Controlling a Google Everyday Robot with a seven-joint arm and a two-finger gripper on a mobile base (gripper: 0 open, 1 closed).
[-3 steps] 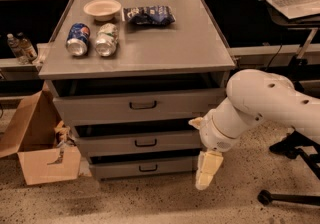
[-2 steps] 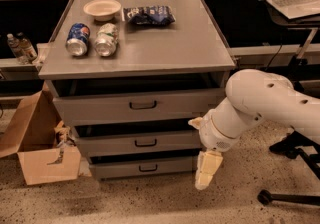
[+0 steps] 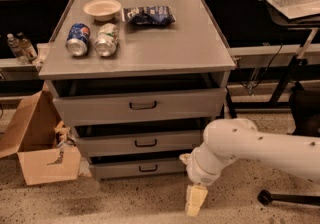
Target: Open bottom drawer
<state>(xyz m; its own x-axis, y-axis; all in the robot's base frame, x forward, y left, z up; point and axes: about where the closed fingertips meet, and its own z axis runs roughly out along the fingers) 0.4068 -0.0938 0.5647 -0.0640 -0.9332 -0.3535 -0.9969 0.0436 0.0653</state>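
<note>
The bottom drawer (image 3: 125, 169) is the lowest and shortest of three grey drawer fronts in the grey cabinet, with a small dark loop handle (image 3: 148, 168) at mid-front. It sits pushed in, just above the floor. My gripper (image 3: 196, 201) is cream-coloured and points down at the floor. It hangs to the right of and slightly below the drawer's right end, apart from the handle. My white arm (image 3: 260, 150) reaches in from the right.
The middle drawer (image 3: 137, 143) and top drawer (image 3: 140, 105) are above. Two cans (image 3: 92, 39), a bowl (image 3: 102, 9) and a chip bag (image 3: 149, 15) lie on the cabinet top. An open cardboard box (image 3: 37, 145) stands at left, a chair base (image 3: 287, 198) at right.
My arm has dropped, and the gripper has moved down and slightly left towards the floor by the cabinet's lower right corner. The drawers have not moved.
</note>
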